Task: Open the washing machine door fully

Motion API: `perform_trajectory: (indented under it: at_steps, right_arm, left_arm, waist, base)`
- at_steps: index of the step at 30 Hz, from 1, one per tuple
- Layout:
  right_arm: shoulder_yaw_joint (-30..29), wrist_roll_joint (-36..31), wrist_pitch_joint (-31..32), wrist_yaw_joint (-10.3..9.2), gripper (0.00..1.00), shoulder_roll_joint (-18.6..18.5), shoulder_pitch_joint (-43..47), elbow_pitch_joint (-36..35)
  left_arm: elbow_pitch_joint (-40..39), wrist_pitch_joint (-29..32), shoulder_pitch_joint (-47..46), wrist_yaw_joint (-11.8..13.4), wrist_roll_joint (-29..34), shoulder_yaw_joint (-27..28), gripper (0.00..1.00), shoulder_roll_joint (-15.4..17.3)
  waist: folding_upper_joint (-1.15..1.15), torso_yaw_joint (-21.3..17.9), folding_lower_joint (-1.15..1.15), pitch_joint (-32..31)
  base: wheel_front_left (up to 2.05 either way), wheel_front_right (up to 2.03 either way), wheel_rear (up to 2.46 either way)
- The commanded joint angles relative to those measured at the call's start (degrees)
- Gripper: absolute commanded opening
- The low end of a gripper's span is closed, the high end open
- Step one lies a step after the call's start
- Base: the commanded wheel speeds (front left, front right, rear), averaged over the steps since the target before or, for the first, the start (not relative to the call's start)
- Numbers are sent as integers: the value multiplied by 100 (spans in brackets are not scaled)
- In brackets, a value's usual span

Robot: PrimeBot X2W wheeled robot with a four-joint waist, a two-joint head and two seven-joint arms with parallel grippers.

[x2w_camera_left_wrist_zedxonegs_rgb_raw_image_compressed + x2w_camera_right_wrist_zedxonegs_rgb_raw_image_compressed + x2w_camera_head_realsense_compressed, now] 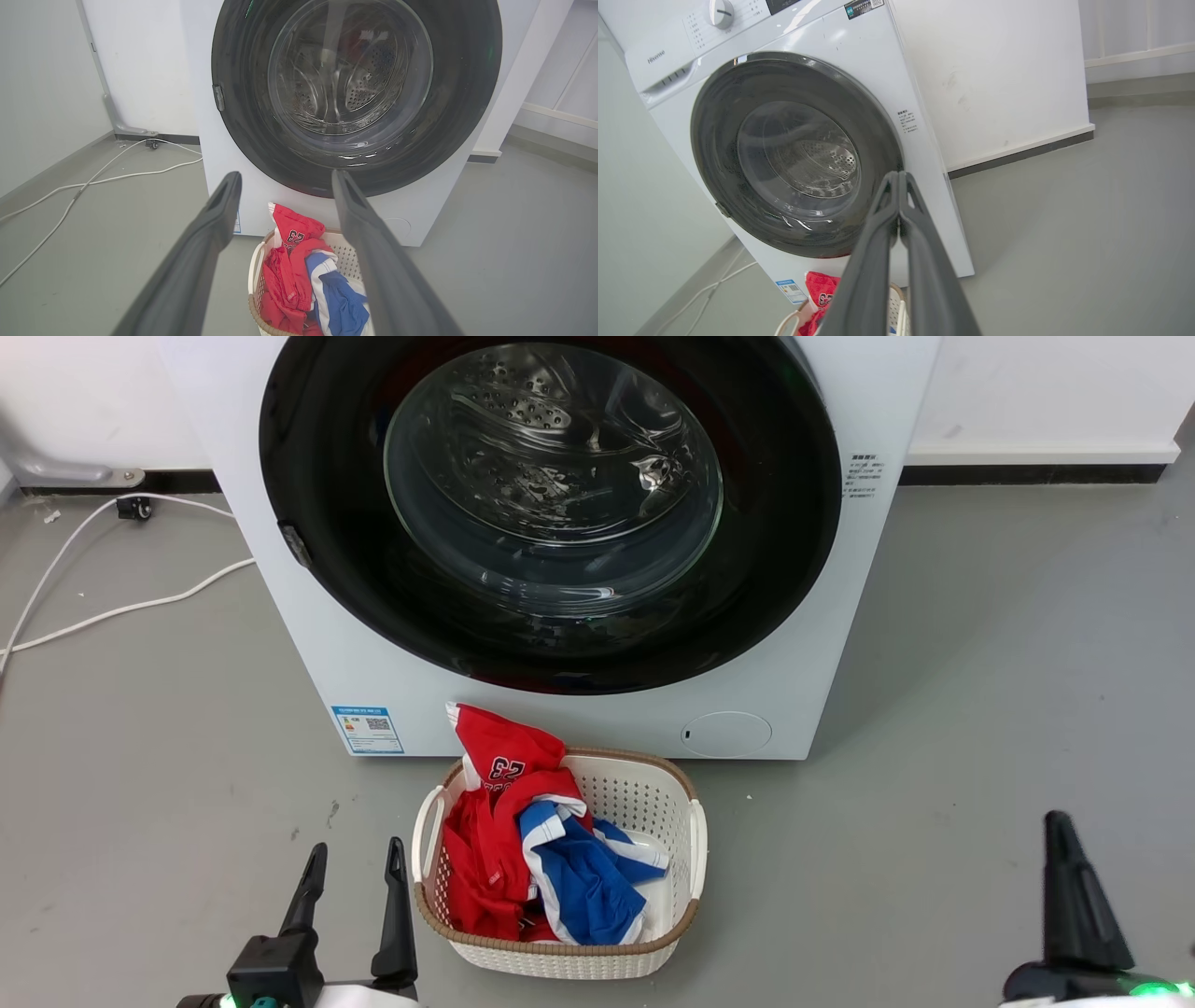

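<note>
The washing machine [373, 653] [233, 158] [920, 154] is a big white box facing me. Its door [317, 495] [243, 60] [714, 130], a glossy black disc with a clear glass bowl centre, lies flat against the front, closed. Through the glass the steel drum shows. My left gripper [355, 857] [286, 179] hangs low at the lower left, open and empty, well short of the machine. At the lower right my right gripper [1060, 821] [897, 176] has its fingers pressed together on nothing, also away from the door.
A white perforated laundry basket [653, 784] [256, 261] with red and blue clothes stands on the grey floor right before the machine. White cables [112, 607] trail on the floor at the left. A small round filter cover [726, 734] sits low on the machine's front.
</note>
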Motion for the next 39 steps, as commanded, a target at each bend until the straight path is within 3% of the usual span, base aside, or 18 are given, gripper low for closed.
perform_trajectory:
  at_steps: [1,7,15,20,26,29,39]
  right_arm:
    - [-36,1313,-12,0,0,-11,-140,58]
    - [-69,3821,-11,0,0,-4,-139,214]
    - [295,6033,1,0,0,-7,34,17]
    - [229,7214,545,0,0,-104,154,-194]
    - [-36,8083,1620,0,0,-90,301,-256]
    - [-177,8203,2120,0,0,-73,354,-203]
    - [-421,7978,2467,0,0,-6,285,-37]
  left_arm:
    - [15,-44,46,-9,14,13,100,-3]
    - [39,-44,42,-6,-10,9,100,-1]
    - [51,-38,77,7,-46,27,100,-1]
    - [32,-32,90,7,-37,44,100,-1]
    - [16,-32,94,9,-49,50,100,-2]
    - [17,-32,107,10,-57,44,100,-2]
    - [-17,-32,103,36,-54,56,100,-2]
  waist:
    - [0,-6,0,-15]
    - [0,10,0,-41]
    - [0,30,0,-65]
    - [0,19,0,-70]
    - [0,28,0,-78]
    - [0,37,0,-82]
    - [0,72,0,-60]
  base:
    - [0,0,0]
    - [0,0,0]
    - [0,0,0]
    - [0,0,0]
    - [0,0,0]
    - [0,0,0]
    - [0,0,0]
